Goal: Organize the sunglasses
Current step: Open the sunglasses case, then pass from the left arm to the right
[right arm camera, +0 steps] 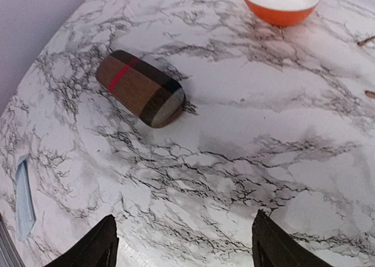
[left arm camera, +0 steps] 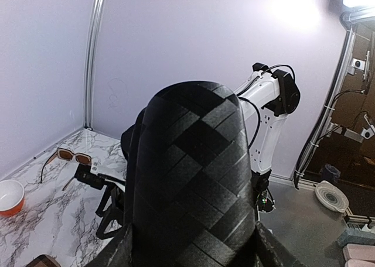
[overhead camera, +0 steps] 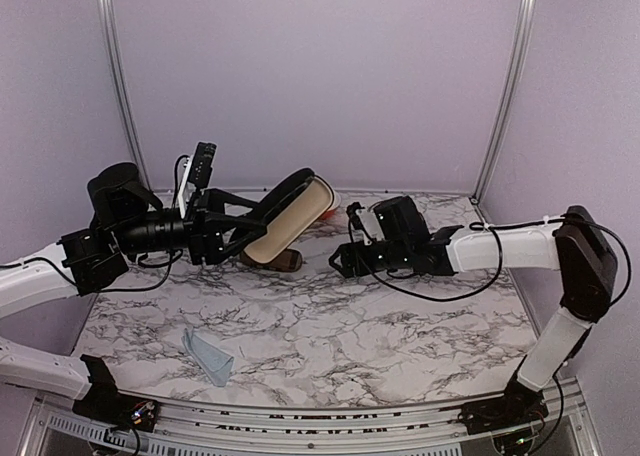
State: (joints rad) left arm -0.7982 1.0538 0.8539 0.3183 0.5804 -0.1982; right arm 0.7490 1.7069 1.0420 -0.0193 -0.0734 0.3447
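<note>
step: left hand (overhead camera: 238,232) clamped on open black case (overhead camera: 292,216) | right hand (right arm camera: 184,243) apart, empty | next: likely grip black case with right hand

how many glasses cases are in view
2. The black case is held in the left gripper; the brown red-striped case lies on the table below it. Others may be hidden.

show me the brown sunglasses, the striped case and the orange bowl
brown sunglasses (left arm camera: 74,156), left wrist view, front frame at the bridge
striped case (right arm camera: 140,90), right wrist view, middle of its body
orange bowl (right arm camera: 281,16), right wrist view, orange outer wall
</note>
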